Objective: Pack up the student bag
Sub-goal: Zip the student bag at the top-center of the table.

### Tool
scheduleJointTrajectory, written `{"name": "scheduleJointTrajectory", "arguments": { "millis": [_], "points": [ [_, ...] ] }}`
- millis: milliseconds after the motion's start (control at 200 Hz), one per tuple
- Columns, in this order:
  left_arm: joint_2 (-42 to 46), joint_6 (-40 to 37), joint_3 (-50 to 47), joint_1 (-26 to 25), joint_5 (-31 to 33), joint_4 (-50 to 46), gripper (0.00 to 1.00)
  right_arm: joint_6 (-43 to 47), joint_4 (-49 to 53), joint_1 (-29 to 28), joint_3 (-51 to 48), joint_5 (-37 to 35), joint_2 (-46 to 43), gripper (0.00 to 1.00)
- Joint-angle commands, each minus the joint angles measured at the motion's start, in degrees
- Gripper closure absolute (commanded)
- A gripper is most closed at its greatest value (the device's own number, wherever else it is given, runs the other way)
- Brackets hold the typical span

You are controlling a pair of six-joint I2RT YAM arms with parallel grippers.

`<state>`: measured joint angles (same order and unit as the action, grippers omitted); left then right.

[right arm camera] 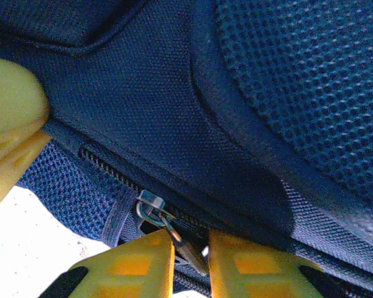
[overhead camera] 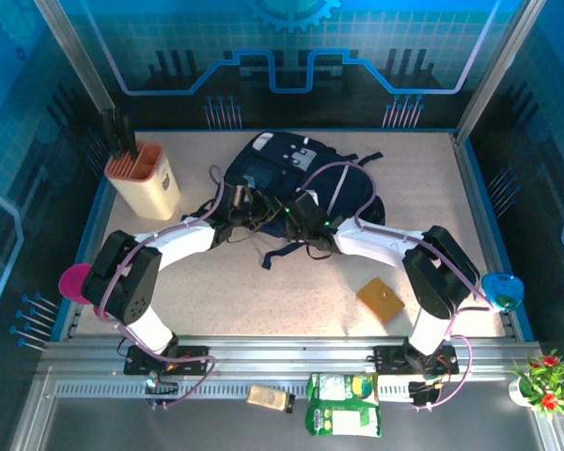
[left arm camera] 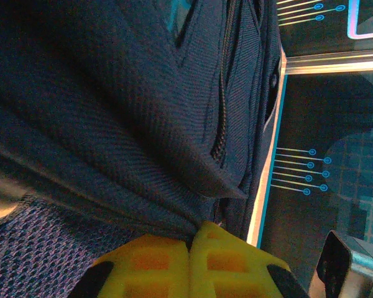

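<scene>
The backpack (overhead camera: 280,162) lies in the middle of the tabletop (overhead camera: 216,301), straight ahead of both my claws, which meet at its near edge. My left claw (left arm camera: 189,243) is pressed together on a fold of the dark blue fabric. The cloth runs right into the seam between the yellow fingertips (left arm camera: 155,264), and a zipper line climbs above them. My right claw (right arm camera: 191,241) sits just to the right of the left one, against the same edge. Its yellow fingers (right arm camera: 133,264) stand slightly apart with the metal zipper pull (right arm camera: 184,246) in the gap between them; I cannot tell whether the pads actually grip it. Well off to the left of my left claw and a little beyond it stands a beige holder (overhead camera: 150,183) with black handles sticking up. Behind my right claw and to its right, a brown square pad (overhead camera: 381,299) lies flat on the tabletop, apart from the backpack. Far behind both claws, by my arm bases, lie green packets (overhead camera: 343,404) and a pale block (overhead camera: 270,397).
</scene>
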<state>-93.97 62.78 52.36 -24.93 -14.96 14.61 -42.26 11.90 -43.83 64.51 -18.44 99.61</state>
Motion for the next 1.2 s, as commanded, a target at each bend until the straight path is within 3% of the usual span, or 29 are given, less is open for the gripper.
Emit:
{"name": "scheduleJointTrajectory", "arguments": {
  "millis": [0, 195, 505, 760, 850, 1006, 1196],
  "points": [
    [0.8, -1.8, 2.6, -0.6, -2.4, 2.2, 1.0, 1.1, -2.6, -0.6, 1.9, -1.8, 1.0, 0.83],
    [0.9, -3.3, 2.6, -0.2, -0.8, 0.7, 1.0, 0.0, 1.2, -0.4, 0.4, -3.7, -0.7, 0.9],
    [0.2, -5.8, 3.0, 2.4, 0.0, -1.0, 1.0, -2.3, 5.8, 0.4, -9.0, -5.6, -8.0, 0.92],
    [-0.8, -7.0, 3.4, 4.1, -0.1, -1.8, 1.0, -3.2, 12.3, 3.8, -14.9, -11.8, -14.4, 0.94],
    [-0.9, -7.1, 3.4, 4.3, -0.3, -1.9, 1.0, -0.2, 9.2, 4.8, -16.8, -9.2, -15.8, 0.94],
    [-1.1, -6.8, 3.6, 4.2, -1.2, -1.6, 1.0, 4.6, 7.2, 4.4, -12.0, -2.9, -12.6, 0.88],
    [-0.9, -6.6, 3.7, 4.2, -1.8, -1.7, 1.0, 6.9, 7.4, 4.5, -8.4, -1.6, -8.5, 0.75]
  ]
}}
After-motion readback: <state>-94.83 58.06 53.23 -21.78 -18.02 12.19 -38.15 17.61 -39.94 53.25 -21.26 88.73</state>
